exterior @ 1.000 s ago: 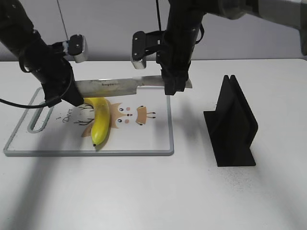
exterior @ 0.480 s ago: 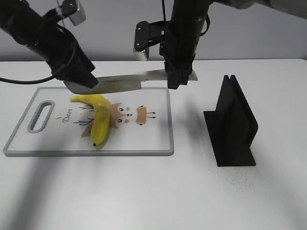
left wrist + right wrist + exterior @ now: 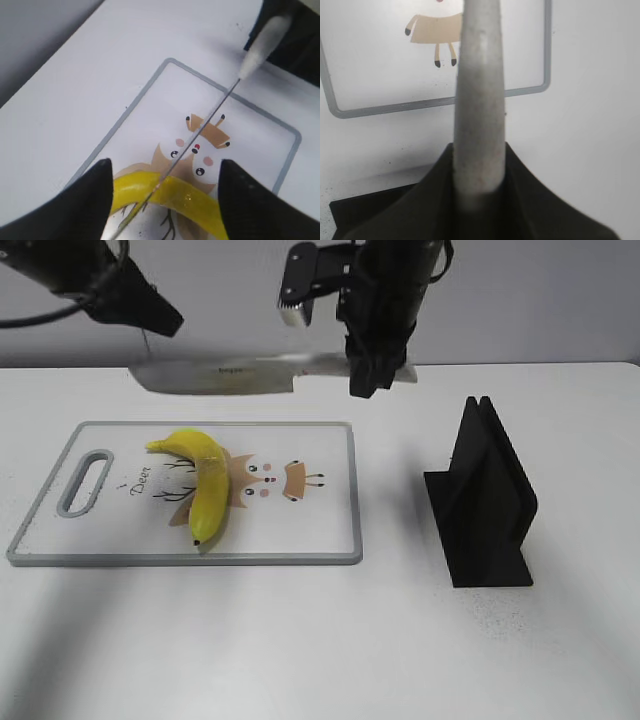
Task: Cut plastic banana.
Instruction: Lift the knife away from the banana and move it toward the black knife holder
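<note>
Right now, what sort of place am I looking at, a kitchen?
Probably a robot test bench, not a kitchen: a bare white table against a plain wall, a cartoon-printed cutting board with a plastic banana, and a knife held by the right gripper.

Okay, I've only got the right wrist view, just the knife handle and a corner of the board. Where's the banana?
Observer: The plastic banana lies on the left half of the cutting board, looking uncut.
Operator: Is the blade touching it?
Observer: No, the knife hangs level in the air, clear of the banana, held by the right gripper.
Operator: And the left gripper?
Observer: The left gripper is open, raised above the banana, gripping nothing.
</note>
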